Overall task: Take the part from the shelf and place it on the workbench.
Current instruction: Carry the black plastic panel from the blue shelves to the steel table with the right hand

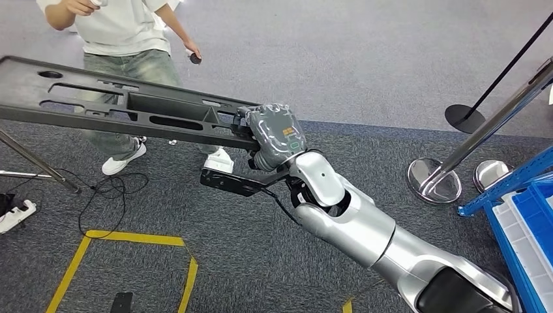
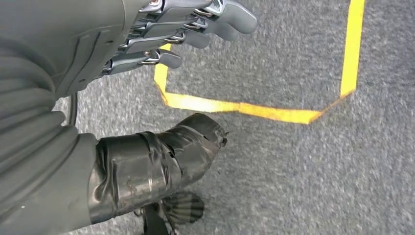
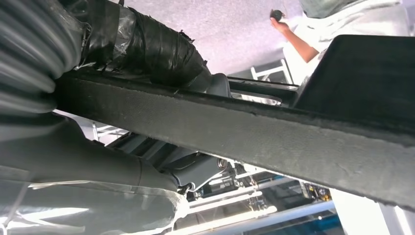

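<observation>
Head view: right robot hand (image 1: 274,135) grasping one end of long black part (image 1: 124,107), held out level above grey carpet, before a standing person (image 1: 127,39). Left wrist view: left robot hand (image 2: 161,36) released, fingers apart over yellow floor tape (image 2: 244,107). Right wrist view: part's edge (image 3: 274,142) clamped between thumb and fingers.

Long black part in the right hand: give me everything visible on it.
The black part is a long, flat, matte frame, plastic by the look, with raised ribs, oblong slots and a round hole near its far end. It is held off the floor, roughly level, stretching from the right hand toward the picture's left. That hand grips one end; the right wrist view shows its thick edge crossing between thumb and fingers. A person stands behind it, not touching it.
</observation>
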Robot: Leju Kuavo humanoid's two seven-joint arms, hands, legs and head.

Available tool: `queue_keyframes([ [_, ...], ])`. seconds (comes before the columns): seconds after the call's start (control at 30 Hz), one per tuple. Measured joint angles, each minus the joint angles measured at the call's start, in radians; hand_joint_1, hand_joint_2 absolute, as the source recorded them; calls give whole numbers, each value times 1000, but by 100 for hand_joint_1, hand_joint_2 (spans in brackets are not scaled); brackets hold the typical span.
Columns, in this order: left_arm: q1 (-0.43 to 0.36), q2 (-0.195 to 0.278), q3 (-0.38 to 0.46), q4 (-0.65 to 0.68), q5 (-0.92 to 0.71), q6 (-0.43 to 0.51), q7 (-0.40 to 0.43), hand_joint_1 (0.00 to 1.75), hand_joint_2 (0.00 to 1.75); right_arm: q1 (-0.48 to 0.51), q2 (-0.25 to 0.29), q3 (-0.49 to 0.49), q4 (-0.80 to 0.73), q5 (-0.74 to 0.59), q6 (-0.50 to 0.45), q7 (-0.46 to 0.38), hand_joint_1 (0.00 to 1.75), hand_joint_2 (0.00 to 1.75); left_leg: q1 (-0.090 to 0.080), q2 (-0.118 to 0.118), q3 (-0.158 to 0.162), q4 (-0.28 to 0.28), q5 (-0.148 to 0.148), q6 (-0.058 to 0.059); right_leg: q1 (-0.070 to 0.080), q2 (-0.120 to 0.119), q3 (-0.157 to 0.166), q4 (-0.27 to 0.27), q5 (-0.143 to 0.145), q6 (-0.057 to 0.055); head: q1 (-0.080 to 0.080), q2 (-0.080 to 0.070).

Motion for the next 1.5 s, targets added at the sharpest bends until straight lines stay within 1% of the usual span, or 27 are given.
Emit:
queue_keyframes([
  [0.03, 0, 0, 0, 0, 0, 0, 0, 0, 175, 0, -1, 0, 0, -2, 0, 0, 175, 175, 0, -1, 5, 4, -8, -3, 0, 0, 23, -67, 41, -3, 0, 0],
  [0.1, -1, -1, 0, 0, 1, 0, 0, 0, 175, -3, -1, 0, 1, -8, 0, -3, 175, 175, -3, -3, 8, 16, -22, -12, 1, 1, 66, -171, 82, -10, 0, 0],
  [0.17, -2, -1, 0, 0, 5, 0, 1, 0, 175, -4, 0, 0, 2, -14, 0, -8, 175, 175, -5, -4, 7, 19, -29, -23, 5, 3, 78, -194, 77, -19, -1, 0],
  [0.27, -2, -1, 0, 0, 7, 0, 2, 0, 175, -6, 0, 0, 5, -16, -1, -13, 175, 175, -1, 0, 2, 38, -45, -37, 1, 3, 90, -202, 74, -35, -3, 0],
  [0.3, -3, -1, 0, 0, 9, 0, 2, 0, 175, -7, 1, 0, 5, -17, -1, -17, 175, 175, 0, 1, -16, 75, -62, -43, -1, 2, 96, -205, 72, -40, -4, 0],
  [0.37, -4, -1, 0, 0, 14, 0, 2, 0, 175, -10, 4, 0, 8, -22, -6, -31, 175, 175, 2, 3, -84, 198, -106, -51, 0, 0, 106, -206, 64, -48, -7, 0],
  [0.4, -4, -1, 0, 0, 18, 0, 2, 0, 175, -11, 7, 0, 13, -27, -9, -42, 175, 175, 3, 4, -121, 256, -119, -53, 1, 0, 110, -205, 60, -49, -7, 0],
  [0.43, -2, -1, 0, 0, 22, -1, 2, 0, 175, -11, 10, 0, 19, -31, -14, -52, 175, 175, 3, 4, -145, 286, -115, -54, 2, 1, 114, -205, 56, -50, -7, 0],
  [0.47, -1, 0, 0, 0, 25, -1, 2, 0, 175, -12, 15, 0, 27, -33, -18, -61, 175, 175, 3, 4, -151, 277, -92, -53, 3, 1, 120, -205, 51, -50, -7, 0],
  [0.5, 0, 0, 0, 0, 28, -2, 2, 0, 175, -14, 21, 0, 35, -34, -23, -68, 175, 175, 3, 4, -138, 231, -54, -50, 4, 2, 126, -205, 46, -49, -7, 0],
  [0.53, 0, 1, 0, 0, 29, -3, 2, 0, 175, -17, 28, 0, 42, -34, -28, -74, 175, 175, 2, 4, -112, 162, -11, -45, 4, 3, 133, -205, 41, -48, -7, 0],
  [0.6, -2, 5, 0, 0, 29, -5, 4, 0, 175, -29, 41, 0, 57, -33, -40, -78, 175, 175, -5, 4, -60, 46, 35, -35, 7, 3, 141, -205, 31, -41, -7, 0],
  [0.63, -3, 6, 0, 0, 29, -7, 4, 0, 175, -34, 46, 0, 63, -33, -44, -79, 175, 175, -9, 3, -48, 19, 37, -30, 7, 3, 143, -206, 27, -37, -6, 0],
  [0.77, -2, 8, 0, 0, 27, -9, 1, 0, 175, -43, 54, 0, 81, -32, -49, -78, 175, 175, -9, 1, -34, 2, 27, -14, 7, 0, 150, -212, 17, -19, -5, 0],
  [0.83, 0, 8, 0, 0, 24, -6, -4, 0, 175, -48, 54, 0, 86, -33, -50, -77, 175, 175, -4, 2, -19, -11, 28, -7, 9, -2, 136, -174, -6, -12, -3, 0],
  [0.87, 0, 8, 0, 0, 22, -2, -7, 0, 175, -50, 53, 0, 89, -35, -50, -76, 175, 175, -3, 3, -11, -15, 26, -2, 9, -3, 110, -122, -30, -9, -2, 0],
  [0.93, -4, 8, 0, 0, 17, 7, -12, 0, 175, -49, 51, 0, 93, -42, -51, -72, 175, 175, -5, 4, -4, -14, 18, 4, 8, -2, 33, 12, -76, -5, 0, 0],
  [0.97, -5, 7, 0, 0, 15, 11, -14, 0, 175, -45, 48, 0, 95, -45, -51, -70, 175, 175, -5, 3, 0, -12, 13, 6, 6, -2, -1, 63, -84, -3, 0, 0],
  [1.0, -5, 6, 0, 0, 14, 13, -14, 0, 175, -41, 45, 0, 97, -47, -51, -68, 175, 175, -5, 3, 4, -9, 7, 7, 3, -3, -21, 81, -74, -1, 1, 0],
  [1.03, -4, 4, 0, 0, 14, 14, -14, 0, 175, -38, 42, 0, 99, -49, -51, -67, 175, 175, -5, 2, 7, -6, 1, 6, 0, -3, -22, 61, -45, 1, 1, 0],
  [1.1, -2, 0, 0, 0, 15, 17, -10, 0, 175, -36, 37, 0, 100, -49, -51, -66, 175, 175, -4, -2, 13, 7, -14, 0, -7, 1, 13, -56, 37, 3, 1, 0],
  [1.17, -5, -2, 0, 0, 16, 21, -4, 0, 175, -35, 35, 0, 99, -48, -52, -67, 175, 175, -5, -7, 8, 23, -28, -12, -8, 9, 55, -160, 78, 1, 0, 0],
  [1.2, -7, -2, 0, 0, 17, 23, -1, 0, 175, -34, 35, 0, 98, -47, -52, -68, 175, 175, -5, -8, 4, 27, -31, -17, -7, 13, 63, -180, 78, -2, 0, 0],
  [1.33, -5, -4, 0, 0, 20, 26, 2, 0, 175, -29, 38, 0, 97, -43, -52, -72, 175, 175, 2, -7, -7, 46, -46, -35, -4, 8, 71, -188, 74, -24, -1, 0],
  [1.4, -5, -4, 0, 0, 28, 24, 0, 0, 175, -30, 47, 0, 98, -37, -53, -78, 175, 175, 5, -3, -50, 133, -86, -46, -6, -1, 79, -192, 71, -34, -4, 0],
  [1.47, -5, -3, 0, 0, 38, 20, 1, 0, 175, -30, 59, 0, 102, -33, -56, -89, 175, 175, 5, 0, -120, 259, -129, -53, -4, -11, 84, -192, 66, -41, -6, 0],
  [1.5, -5, -3, 0, 0, 41, 19, 3, 0, 175, -30, 65, 0, 105, -33, -57, -94, 175, 175, 6, 1, -148, 301, -135, -55, -3, -17, 87, -191, 63, -42, -6, 0],
])
